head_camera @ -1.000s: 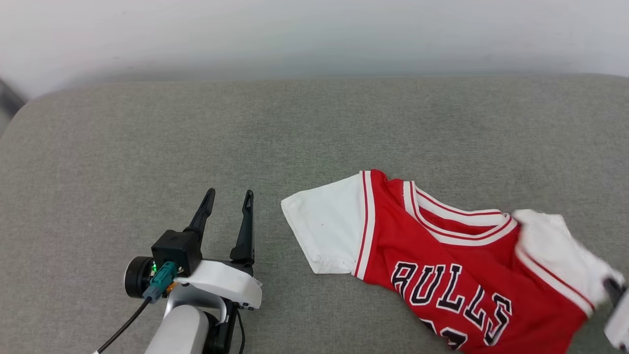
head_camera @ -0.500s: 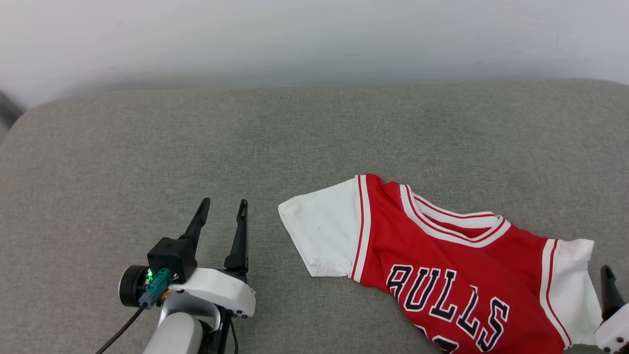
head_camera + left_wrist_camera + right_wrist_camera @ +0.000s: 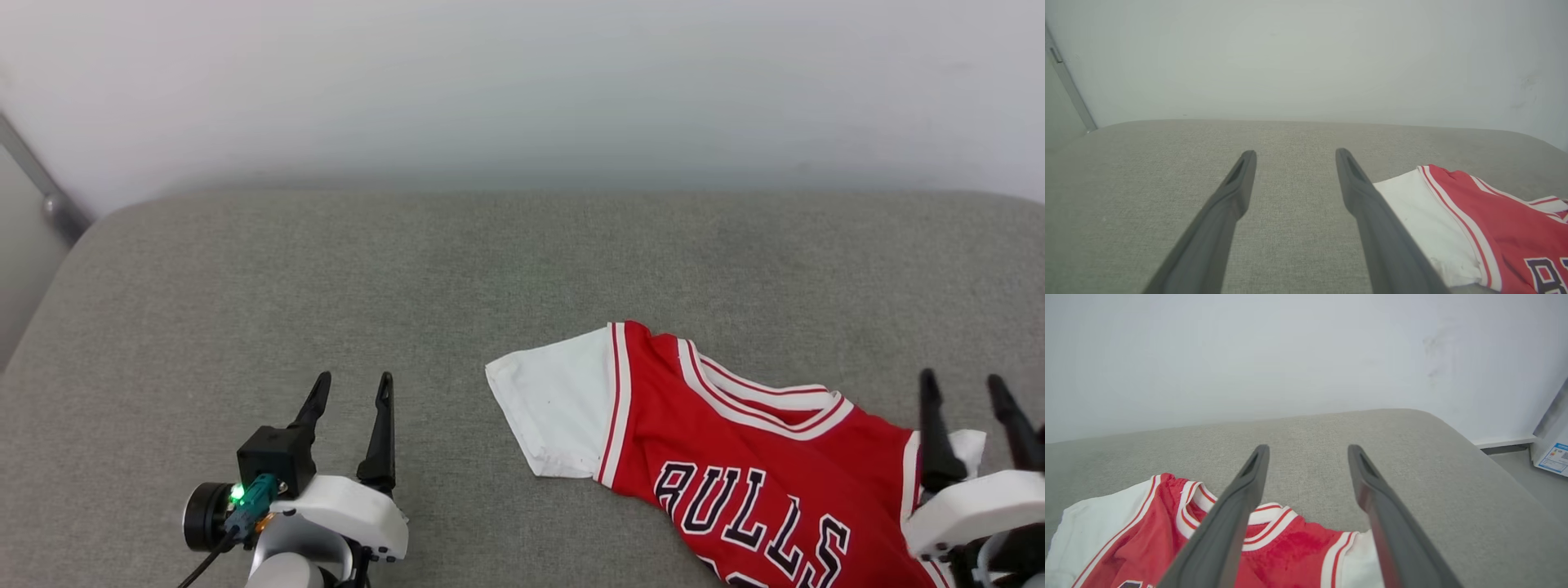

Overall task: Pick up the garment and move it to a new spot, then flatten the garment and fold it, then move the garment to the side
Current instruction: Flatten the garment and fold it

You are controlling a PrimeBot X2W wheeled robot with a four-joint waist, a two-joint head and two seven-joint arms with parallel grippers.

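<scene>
- On the near right part of the grey cushion (image 3: 490,261) lies the garment (image 3: 735,457), front side up. Its black lettering (image 3: 751,514) (outlined in white) runs out of the bottom of the head view.
- One white sleeve (image 3: 555,408) spreads flat toward the cushion's middle, and the striped collar (image 3: 759,388) faces the cushion's far edge.
- Over the cushion's near left part hangs the left gripper (image 3: 351,380). Its two dark fingers are spread with nothing between them, and bare cushion separates them from that sleeve.
- At the cushion's near right corner is the right gripper (image 3: 962,378), also spread and empty. Its fingers point toward the cushion's far edge, above the garment's other sleeve (I cannot tell whether they touch the cloth).
- Behind the cushion's far edge rises a pale wall (image 3: 522,82).
</scene>
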